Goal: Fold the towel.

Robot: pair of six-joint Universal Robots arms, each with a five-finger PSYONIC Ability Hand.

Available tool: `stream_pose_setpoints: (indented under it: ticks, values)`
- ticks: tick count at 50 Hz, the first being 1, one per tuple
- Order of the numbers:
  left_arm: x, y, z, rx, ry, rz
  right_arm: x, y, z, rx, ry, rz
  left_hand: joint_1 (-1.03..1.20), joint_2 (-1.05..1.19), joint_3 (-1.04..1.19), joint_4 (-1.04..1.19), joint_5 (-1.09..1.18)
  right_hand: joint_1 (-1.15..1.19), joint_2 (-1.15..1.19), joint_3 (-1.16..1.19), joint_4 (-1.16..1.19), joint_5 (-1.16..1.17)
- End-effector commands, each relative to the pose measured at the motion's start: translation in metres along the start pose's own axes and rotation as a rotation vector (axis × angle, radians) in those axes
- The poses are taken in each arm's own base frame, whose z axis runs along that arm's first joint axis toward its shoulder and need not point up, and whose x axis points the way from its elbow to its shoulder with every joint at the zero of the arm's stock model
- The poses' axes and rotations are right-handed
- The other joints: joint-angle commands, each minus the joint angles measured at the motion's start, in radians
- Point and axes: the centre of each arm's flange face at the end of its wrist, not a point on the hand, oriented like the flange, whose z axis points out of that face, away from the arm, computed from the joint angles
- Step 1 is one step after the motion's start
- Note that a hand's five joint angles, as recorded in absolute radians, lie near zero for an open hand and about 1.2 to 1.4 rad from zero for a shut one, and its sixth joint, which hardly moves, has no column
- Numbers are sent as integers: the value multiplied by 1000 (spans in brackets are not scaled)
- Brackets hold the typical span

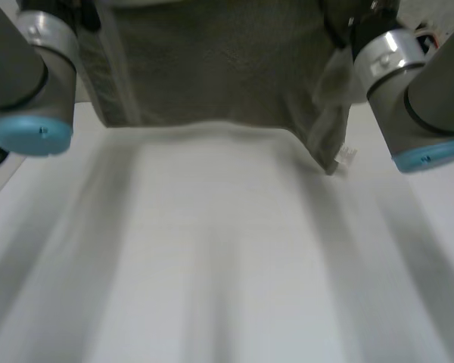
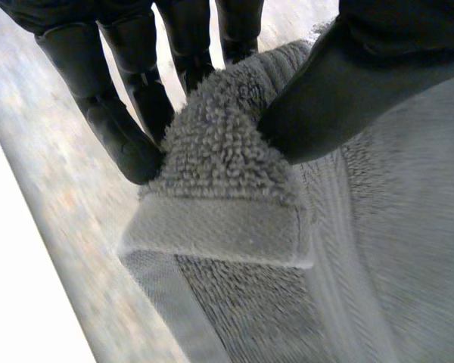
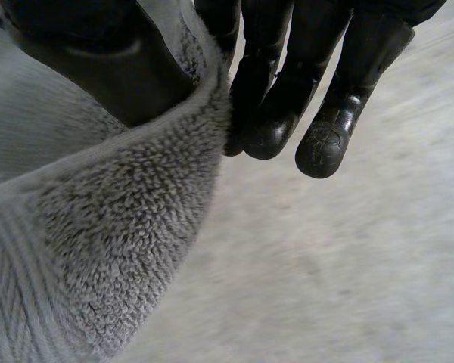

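While you plan the fold, log the layout from big to small.

- White table (image 1: 227, 287): bare on the near side of the cloth.
- Grey towel (image 1: 212, 68): spread between the two arms, its long axis running from one hand to the other. Its free edge faces the bare table. The middle hangs clear of the table.
- Left arm (image 1: 23, 68) and right arm (image 1: 424, 98): one at each end of the towel, roughly level. Neither looks nearer to the cloth than the other.
- Left hand (image 2: 348, 83): thumb pressed on top of a hemmed corner, fingers (image 2: 113, 113) straight beneath it, with the terry pinched between them. From this pinch the cloth runs off on the thumb's side.
- Right hand (image 3: 98, 60): thumb on the pile at the opposite edge, fingers (image 3: 287, 91) behind the fold, with the cloth clamped between them. The towel's bulk lies on the thumb's side, and the wall shows past the fingertips.
- Small white label (image 1: 346, 156): dangles from a drooping flap just below the right hand.

My judgement: both pinches sit on one edge, so the coming move turns on carrying that edge evenly across to the free edge. Watch the sagging flap by the right hand, which may fold askew.
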Motion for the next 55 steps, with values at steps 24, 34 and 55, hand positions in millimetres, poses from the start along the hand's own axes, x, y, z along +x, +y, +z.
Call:
stream_pose_setpoints:
  ticks: [24, 34, 55]
  values:
    - [-23, 166, -124, -492, 51, 52, -127, 115, -131, -620, -565, 232, -41, -86, -150, -111, -257, 45, 47, 38, 34, 31]
    - [-23, 168, -126, -495, 51, 52, -120, 131, -127, -696, -389, 265, -41, -86, -150, -111, -257, -577, -575, -584, -588, -591]
    - [-26, 170, -125, -492, 40, 53, -96, 160, -132, -812, -285, 231, -41, -86, -150, -111, -257, -514, -511, -520, -524, -527]
